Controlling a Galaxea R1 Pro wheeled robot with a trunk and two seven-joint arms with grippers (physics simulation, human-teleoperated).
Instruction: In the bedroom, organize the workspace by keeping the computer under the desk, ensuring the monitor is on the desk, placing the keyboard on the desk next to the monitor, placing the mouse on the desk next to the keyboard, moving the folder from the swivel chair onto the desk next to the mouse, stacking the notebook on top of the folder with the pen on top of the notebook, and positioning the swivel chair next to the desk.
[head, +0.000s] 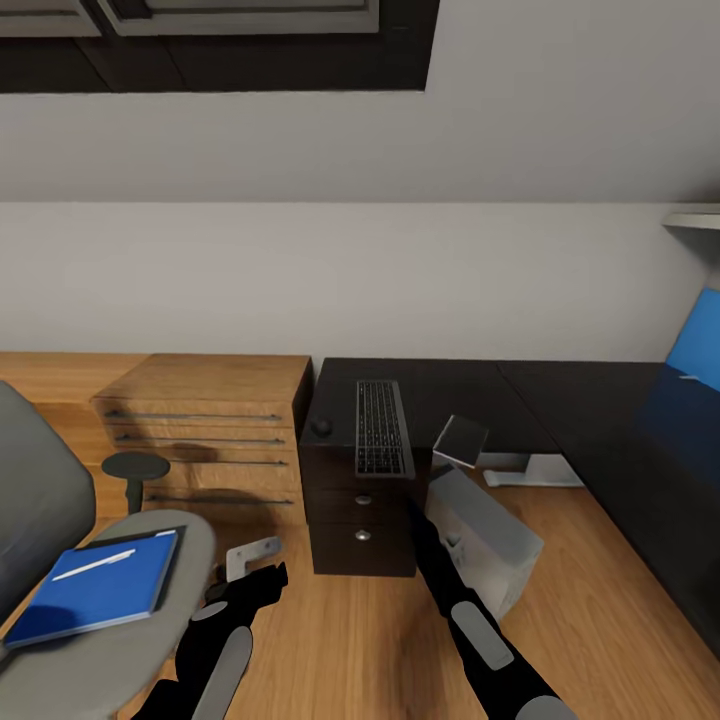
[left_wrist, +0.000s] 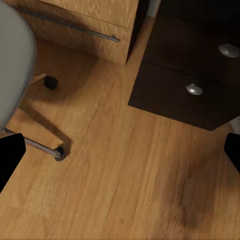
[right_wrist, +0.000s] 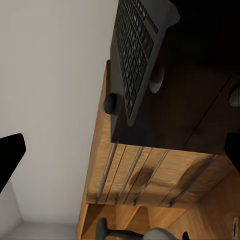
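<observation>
While both claws hung parted and empty, the right claw (head: 420, 520) needed to approach the keyboard (head: 381, 427) squarely, sparing the mouse (head: 321, 427).

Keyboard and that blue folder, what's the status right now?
Both grippers open, empty. Keyboard on the desk, mouse beside it. Folder on the chair seat, unmoved.

Plain pale wall (head: 350, 270) running behind, wood floor (head: 330, 640) showing below, wooden drawer chest (head: 205, 430) sitting against the wall, a narrow gap away from the dark drawer unit's (head: 360, 520) side.
</observation>
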